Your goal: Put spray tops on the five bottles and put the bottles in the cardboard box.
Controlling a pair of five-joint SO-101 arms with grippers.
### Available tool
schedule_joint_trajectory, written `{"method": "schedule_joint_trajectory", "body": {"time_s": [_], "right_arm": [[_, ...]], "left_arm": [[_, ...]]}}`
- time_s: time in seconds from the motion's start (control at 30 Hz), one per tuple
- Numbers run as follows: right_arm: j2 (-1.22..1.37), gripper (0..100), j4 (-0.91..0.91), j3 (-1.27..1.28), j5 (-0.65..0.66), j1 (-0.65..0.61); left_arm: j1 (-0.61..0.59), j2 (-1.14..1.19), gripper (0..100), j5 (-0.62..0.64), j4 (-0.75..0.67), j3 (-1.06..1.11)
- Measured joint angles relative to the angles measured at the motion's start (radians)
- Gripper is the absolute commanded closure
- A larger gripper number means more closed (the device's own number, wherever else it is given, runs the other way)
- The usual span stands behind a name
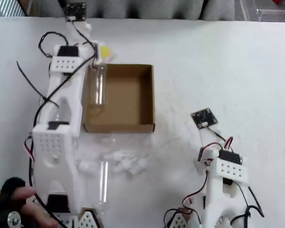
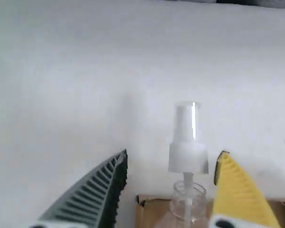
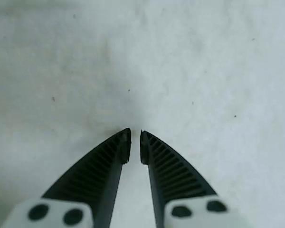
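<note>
Yellow-and-grey left fingers point(image 2: 92, 194) gape around the bottle point(image 2: 187, 159), apparently loose; right fingers point(image 3: 104, 171) nearly closed.

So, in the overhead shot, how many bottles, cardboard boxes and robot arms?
Bottles clearly seen: 2
Cardboard box: 1
Arms: 2
Total: 5
Loose spray tops: too blurred to count

I've got my left gripper point(image 2: 173, 155) spread wide at the far left corner of the cardboard box point(image 1: 128, 99), and my right gripper point(image 3: 135, 138) pinched almost together off to its right.
</note>
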Motion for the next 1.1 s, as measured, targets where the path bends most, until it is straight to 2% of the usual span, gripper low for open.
{"method": "schedule_joint_trajectory", "body": {"time_s": [0.3,0.47,0.93,1.0,1.1], "right_arm": [[0.0,98.2,0.0,0.0,0.0,-0.002],[0.0,98.2,0.0,0.0,0.0,-0.002],[0.0,98.2,0.0,0.0,0.0,-0.002],[0.0,98.2,0.0,0.0,0.0,-0.002],[0.0,98.2,0.0,0.0,0.0,-0.002]], "left_arm": [[0.0,0.287,71,0.0,0.17,-0.48],[0.02,0.387,71,0.0,0.229,-0.658],[0.021,0.433,73,0.0,0.236,-0.697],[0.021,0.433,78,0.0,0.236,-0.675],[0.021,0.433,92,0.0,0.219,-0.646]]}}
